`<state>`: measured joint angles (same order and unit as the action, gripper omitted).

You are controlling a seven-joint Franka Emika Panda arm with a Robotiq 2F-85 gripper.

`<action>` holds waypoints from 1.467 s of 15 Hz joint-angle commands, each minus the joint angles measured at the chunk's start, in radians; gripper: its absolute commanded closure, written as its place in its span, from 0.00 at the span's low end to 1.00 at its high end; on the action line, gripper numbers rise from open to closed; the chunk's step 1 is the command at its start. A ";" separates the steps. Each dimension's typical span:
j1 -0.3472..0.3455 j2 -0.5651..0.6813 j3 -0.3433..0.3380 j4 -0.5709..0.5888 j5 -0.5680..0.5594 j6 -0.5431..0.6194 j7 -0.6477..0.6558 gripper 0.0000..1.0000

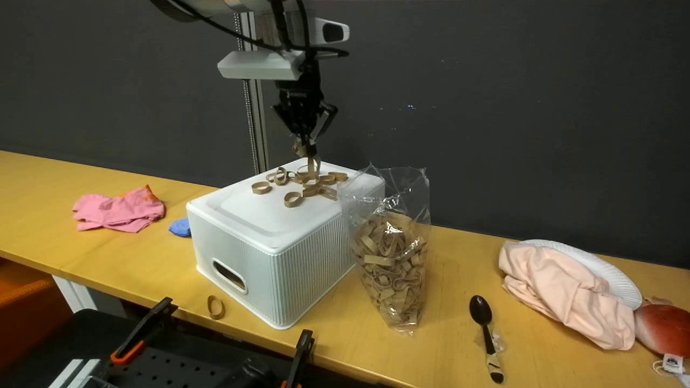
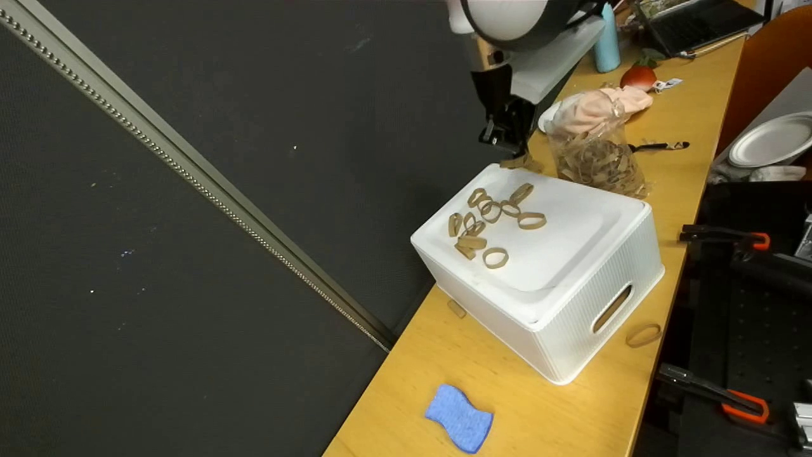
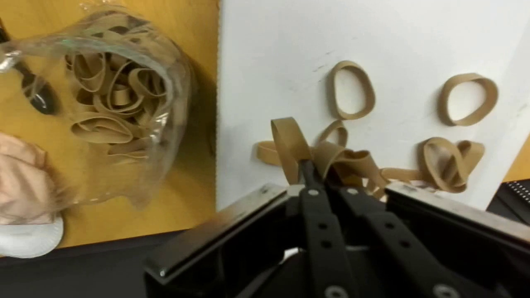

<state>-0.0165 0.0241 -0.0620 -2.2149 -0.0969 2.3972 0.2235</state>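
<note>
The wrist view shows the gripper (image 1: pixel 310 145) clenched around tan rubber bands (image 3: pixel 290 140), which stick out past its fingertips (image 3: pixel 307 170); the pinch seems to catch them by a part only, so the free loops hang loosely, and how many are caught I cannot tell. This grasp is above an upturned white ribbed bin (image 1: pixel 318 269), whose flat base serves as a raised platform. On it lie loose bands (image 2: pixel 471 242), most resting on their edges like rings; their wide walls probably give them a steady footing. Just beside the bin stands a clear plastic bag (image 1: pixel 412 194), its mouth upward, and likely it is upright because many more bands (image 1: pixel 377 260) fill its lower part. On the wooden table (image 1: pixel 447 350), a single band (image 1: pixel 211 310) lies near the bin's slotted end. A blue sponge (image 2: pixel 460 419) and a crumpled pink cloth (image 1: pixel 118 211) rest on one side of the bin, while a black spoon (image 1: pixel 488 340) lies on the other, past the bag. Farther, a peach cloth (image 1: pixel 560 288) covers part of a white plate (image 1: pixel 614 275), whose rim may prop it a little, and a red toy fruit (image 1: pixel 663 328) is beside them. In an exterior view, a light blue bottle (image 2: pixel 607 44) and a laptop (image 2: pixel 704 25) come farthest.
</note>
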 commanded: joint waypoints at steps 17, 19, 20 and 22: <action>-0.155 -0.197 -0.086 -0.161 -0.049 -0.008 -0.024 0.99; -0.168 -0.216 -0.091 -0.185 -0.047 -0.004 -0.029 0.99; -0.175 -0.220 -0.093 -0.192 -0.046 -0.005 -0.030 0.99; -0.187 -0.205 -0.099 -0.202 -0.037 0.010 -0.039 0.99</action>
<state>-0.1878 -0.1622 -0.1498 -2.3862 -0.1308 2.3942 0.1922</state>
